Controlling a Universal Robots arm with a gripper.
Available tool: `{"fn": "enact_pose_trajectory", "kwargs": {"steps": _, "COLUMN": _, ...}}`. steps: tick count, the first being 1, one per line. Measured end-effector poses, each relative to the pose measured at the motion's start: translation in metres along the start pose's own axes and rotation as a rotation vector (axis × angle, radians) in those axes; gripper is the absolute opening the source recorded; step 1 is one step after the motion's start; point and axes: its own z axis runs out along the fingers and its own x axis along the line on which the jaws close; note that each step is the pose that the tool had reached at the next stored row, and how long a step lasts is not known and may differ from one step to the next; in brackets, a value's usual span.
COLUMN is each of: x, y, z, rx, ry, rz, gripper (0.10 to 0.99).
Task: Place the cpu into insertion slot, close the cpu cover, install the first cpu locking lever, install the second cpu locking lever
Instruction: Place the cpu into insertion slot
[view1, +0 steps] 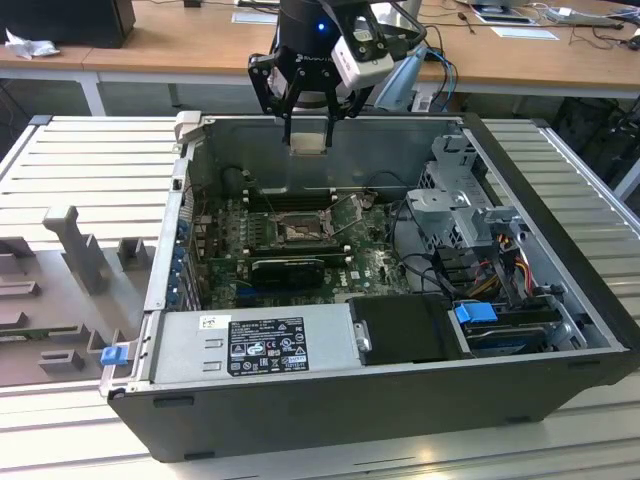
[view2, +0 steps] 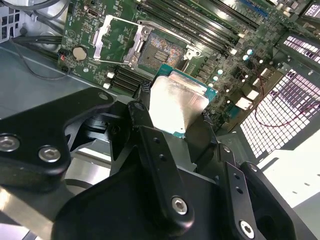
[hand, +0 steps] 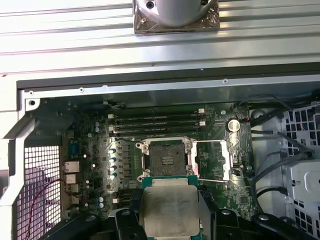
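Note:
My gripper (view1: 307, 138) is shut on the cpu (view1: 307, 142), a flat square chip with a pale silvery face, gripped by two opposite edges. It hangs in front of the back wall of the open computer case, well above the green board. In both wrist views the cpu (hand: 170, 210) (view2: 177, 102) sits between the black fingers (hand: 131, 212). The insertion slot (hand: 167, 160) (view2: 157, 50) (view1: 300, 232) lies bare with its dark centre showing. The cpu cover (hand: 212, 160) (view2: 117, 37) is swung open beside the slot. A thin wire lever (hand: 215, 181) stands out along the cover's edge.
Long black memory slots (hand: 157, 122) run beside the socket. A long black card (view1: 290, 268) lies across the board. A power supply (view1: 265, 345) fills the case's near side, and a drive cage (view1: 470, 215) with cables stands at the exterior view's right. Case walls (view1: 190, 160) ring the board.

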Motion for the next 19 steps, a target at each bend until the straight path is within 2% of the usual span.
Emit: {"fn": "enact_pose_trajectory", "kwargs": {"steps": 19, "x": 0.0, "y": 0.0, "z": 0.0, "rx": 0.0, "ry": -0.002, "rz": 0.022, "gripper": 0.529}}
